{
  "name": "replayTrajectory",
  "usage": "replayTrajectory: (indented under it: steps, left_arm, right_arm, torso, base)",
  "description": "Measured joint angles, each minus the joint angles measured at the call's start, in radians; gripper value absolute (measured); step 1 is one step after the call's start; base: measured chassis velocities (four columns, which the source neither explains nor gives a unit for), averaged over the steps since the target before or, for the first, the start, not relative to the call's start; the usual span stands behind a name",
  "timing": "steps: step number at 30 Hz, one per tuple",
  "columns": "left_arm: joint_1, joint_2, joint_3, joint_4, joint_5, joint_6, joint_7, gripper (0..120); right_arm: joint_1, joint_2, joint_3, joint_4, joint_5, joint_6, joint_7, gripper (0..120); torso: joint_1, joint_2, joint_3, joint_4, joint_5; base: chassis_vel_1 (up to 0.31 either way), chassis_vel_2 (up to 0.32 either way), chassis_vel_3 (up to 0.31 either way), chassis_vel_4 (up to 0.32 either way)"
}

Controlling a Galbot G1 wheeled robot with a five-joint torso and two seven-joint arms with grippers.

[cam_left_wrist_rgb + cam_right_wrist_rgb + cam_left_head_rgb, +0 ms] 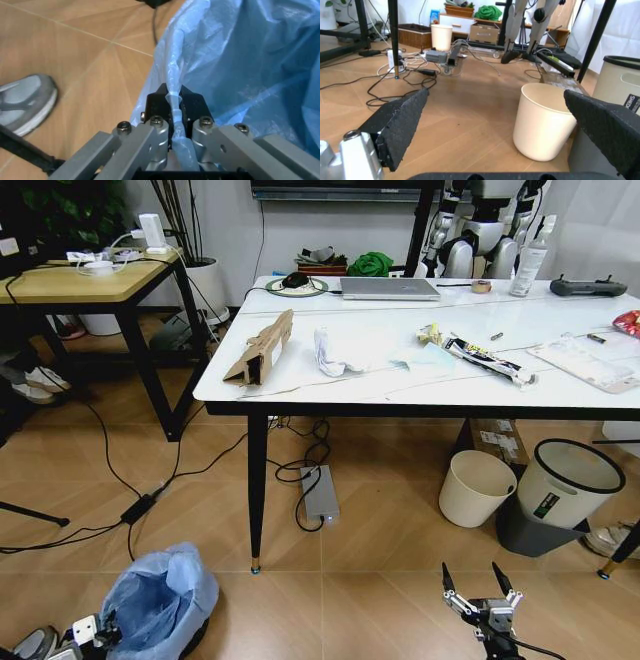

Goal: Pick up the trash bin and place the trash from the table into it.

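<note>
Your left gripper [172,98] pinches the puffy light-blue plastic-lined trash bin [158,595] at its rim; bare wooden floor [75,56] beside it. Right gripper [480,590] hangs spread.

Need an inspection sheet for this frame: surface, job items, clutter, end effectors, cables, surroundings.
Surface: white marble-look table, litter not yet cleared.
Job's things: trash bin with blue bag on the floor at the robot's left; torn cardboard strip, crumpled white paper, colourful wrapper and flat white packet on the table.
Clutter: silver laptop, spray bottle, black controller along the far edge.
End effectors: left end effector shut on the bag's rim; right end effector open, low above the floor, holding nothing.
Cables: black leads and a grey power brick on the floor under the table.
Surroundings: cream round bin, grey bin, wooden-topped desk.
</note>
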Motion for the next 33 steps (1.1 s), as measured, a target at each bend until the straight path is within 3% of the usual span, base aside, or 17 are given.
replayTrajectory:
  steps: [5,10,11,17,24,33]
  left_arm:
    - [0.072,-0.008,0.026,-0.088,-0.004,-0.016,0.068,0]
    - [0.266,-0.017,0.081,-0.294,0.017,-0.116,0.178,0]
    - [0.266,-0.017,0.081,-0.294,0.017,-0.116,0.178,0]
    - [0.404,-0.005,0.128,-0.528,0.050,-0.164,0.154,0]
    - [0.448,-0.011,0.184,-0.647,0.044,-0.177,0.132,0]
    - [0.462,-0.015,0.221,-0.709,0.026,-0.182,0.118,0]
  right_arm:
    - [-0.001,0.000,0.001,0.002,0.000,0.000,0.000,100]
    - [0.000,0.000,0.000,0.009,0.000,-0.007,0.000,100]
    - [0.000,0.000,0.000,0.009,0.000,-0.007,0.000,100]
    - [0.000,0.000,-0.003,0.021,-0.002,-0.019,0.000,100]
    - [-0.002,0.000,0.001,0.029,-0.002,-0.022,0.000,100]
    - [-0.010,0.000,0.004,0.044,-0.002,-0.025,0.001,100]
  torso:
    - [0.000,0.000,0.000,-0.0001,-0.0011]
    - [0.000,0.000,0.000,0.0000,-0.0007]
    - [0.000,0.000,0.000,0.0000,-0.0007]
    - [0.000,0.000,0.000,0.0000,0.0004]
    - [0.000,0.000,0.000,0.0001,-0.0001]
    - [0.000,0.000,0.000,0.0000,-0.0001]
  base:
    - [0.000,0.000,0.000,0.000]
    - [0.000,0.000,0.000,0.000]
    - [0.000,0.000,0.000,0.000]
    - [0.000,0.000,0.000,0.000]
    - [0.000,0.000,0.000,0.000]
    - [0.000,0.000,0.000,0.000]
